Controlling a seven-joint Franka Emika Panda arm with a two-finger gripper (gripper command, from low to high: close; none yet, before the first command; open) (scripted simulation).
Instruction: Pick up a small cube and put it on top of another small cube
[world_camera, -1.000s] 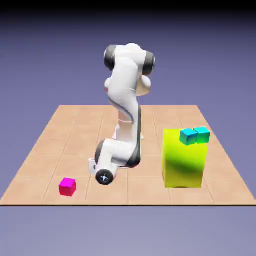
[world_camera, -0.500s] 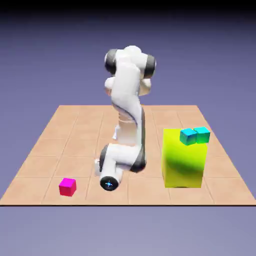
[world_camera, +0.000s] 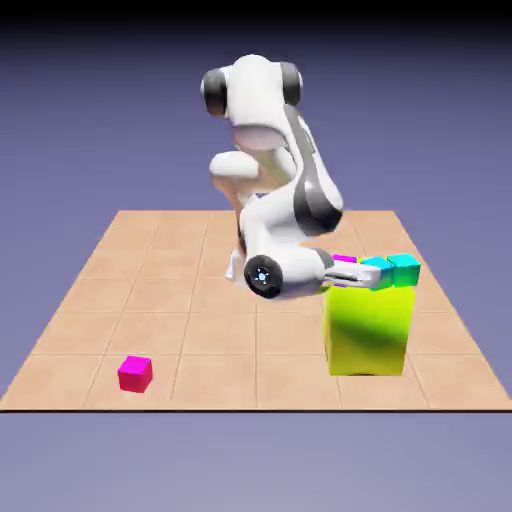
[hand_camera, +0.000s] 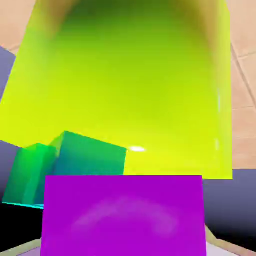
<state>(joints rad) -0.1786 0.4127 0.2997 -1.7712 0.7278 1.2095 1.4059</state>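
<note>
Exterior view: the white arm (world_camera: 285, 200) is bent low and reaching to the exterior view's right, its pincer (world_camera: 362, 277) level with the top of the big yellow-green block (world_camera: 368, 330). A sliver of purplish magenta, the small cube (world_camera: 345, 259), peeks out at the pincer, right beside the two teal cubes (world_camera: 391, 269) sitting on the block's top right. Carried this high, I'd say, so it can clear the block's edge and come down on a teal cube. Off on the near left of the tabletop (world_camera: 150, 290), a redder hot-pink cube (world_camera: 135, 373) sits alone, well apart from the action. Hand view: the small cube (hand_camera: 122, 215) fills the bottom, large and square between where the fingertips would be, hiding them, so the pincer looks clamped on it. Beyond it lie the teal cubes (hand_camera: 75, 162), offset to the left, with the yellow-green block's top (hand_camera: 130, 85) spreading behind. The stack isn't made yet; the cube needs lining up over a teal one.
</note>
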